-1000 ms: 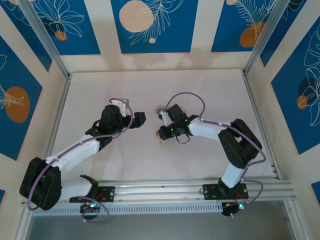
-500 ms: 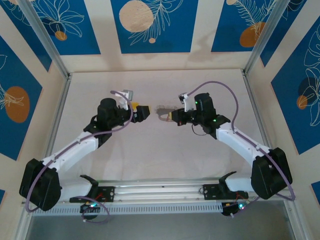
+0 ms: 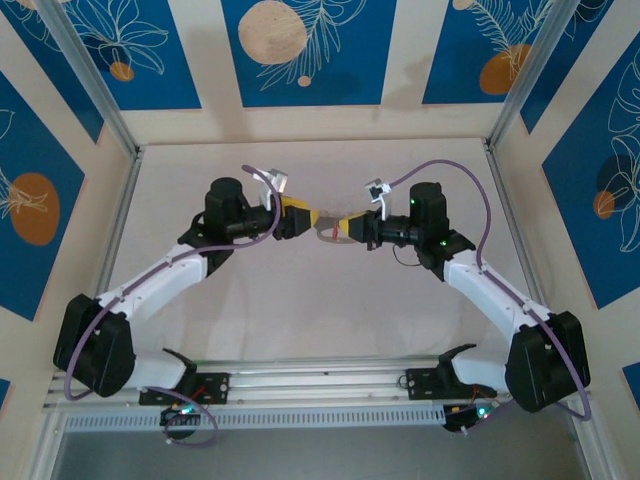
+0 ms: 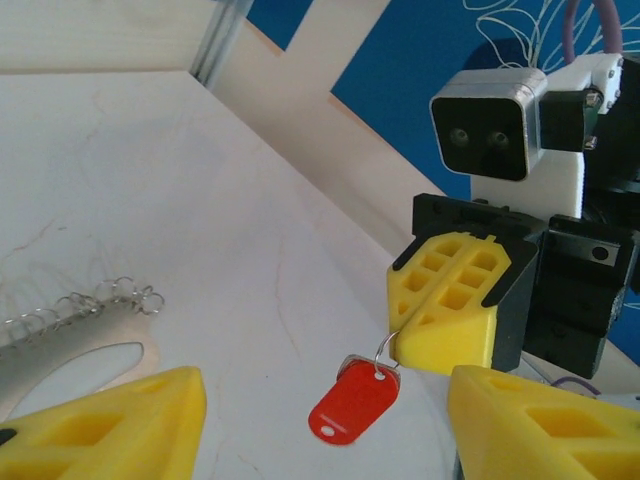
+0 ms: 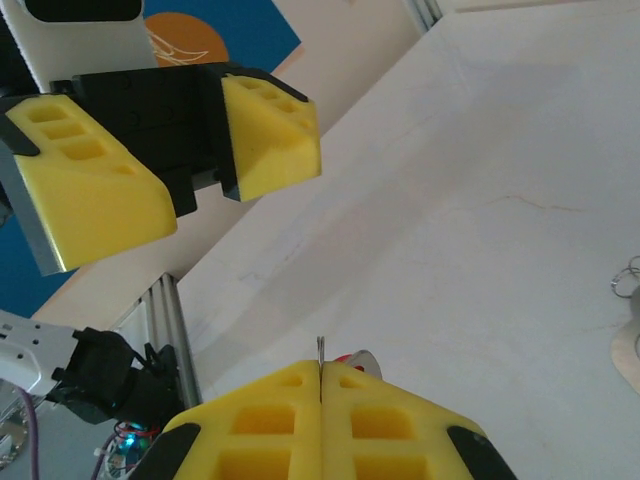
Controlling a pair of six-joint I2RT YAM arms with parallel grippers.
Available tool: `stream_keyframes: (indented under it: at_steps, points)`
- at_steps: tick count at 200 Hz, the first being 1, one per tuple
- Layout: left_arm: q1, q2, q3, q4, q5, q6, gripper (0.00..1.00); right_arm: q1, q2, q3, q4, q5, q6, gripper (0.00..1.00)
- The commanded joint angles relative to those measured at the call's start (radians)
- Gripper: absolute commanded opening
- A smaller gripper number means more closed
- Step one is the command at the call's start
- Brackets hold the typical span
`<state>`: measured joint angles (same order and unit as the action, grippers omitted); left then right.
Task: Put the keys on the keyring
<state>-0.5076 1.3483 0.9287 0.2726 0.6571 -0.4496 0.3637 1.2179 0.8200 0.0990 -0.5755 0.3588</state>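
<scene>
The key [image 4: 352, 402] has a bright red plastic head, and in the left wrist view it hangs from a small wire loop just under the right pincer [image 5: 320, 392]. That pincer is pressed fully closed on the wire loop. In its own wrist view a thin silver sliver stands up out of the seam between the two yellow fingers [image 5: 400, 425], with a spot of red just beside it.

The keyring [image 4: 100, 328] is a flat grey metal loop with an open slot. It lies on the pale counter [image 3: 300, 310] to one side of the hanging key and apart from it. A fringe of small grey rings [image 4: 112, 296] runs along its upper edge and casts faint shadows on the surface. From above, the keyring shows as a small grey patch in the gap between the two pincers, about midway between the left and right edges of the counter and somewhat nearer the far edge than the near one.

The left pincer [image 3: 300, 216] faces the right one across that gap. Its yellow fingers [image 5: 90, 190] stand well apart and nothing is held between them. Both arms reach in from the near edge, elbows bent outward, their tips close together but not touching.
</scene>
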Motion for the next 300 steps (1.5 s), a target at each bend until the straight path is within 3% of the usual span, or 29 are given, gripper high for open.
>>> stream_keyframes:
  at_steps: [1,49,113,200,275,300]
  points:
    - [-0.02,0.02,0.036,0.002,0.038,0.011,0.64,-0.007,-0.024,-0.022,0.005,-0.038,0.002,0.0]
    - [-0.026,-0.013,-0.039,0.017,-0.13,-0.007,0.68,0.009,-0.022,-0.088,0.016,-0.012,0.017,0.0]
    - [-0.026,-0.066,-0.135,0.027,-0.125,-0.011,0.67,0.069,-0.035,-0.156,0.011,0.061,0.024,0.0]
    - [-0.026,-0.122,-0.153,-0.054,-0.263,0.024,0.7,0.29,0.32,-0.105,0.101,0.224,0.061,0.0]
    - [-0.025,-0.131,-0.153,-0.031,-0.278,0.023,0.72,0.294,0.448,-0.113,0.084,0.307,0.088,0.0]
    - [-0.026,-0.111,-0.149,-0.002,-0.271,0.01,0.72,0.255,0.389,-0.131,0.057,0.32,0.108,0.36]
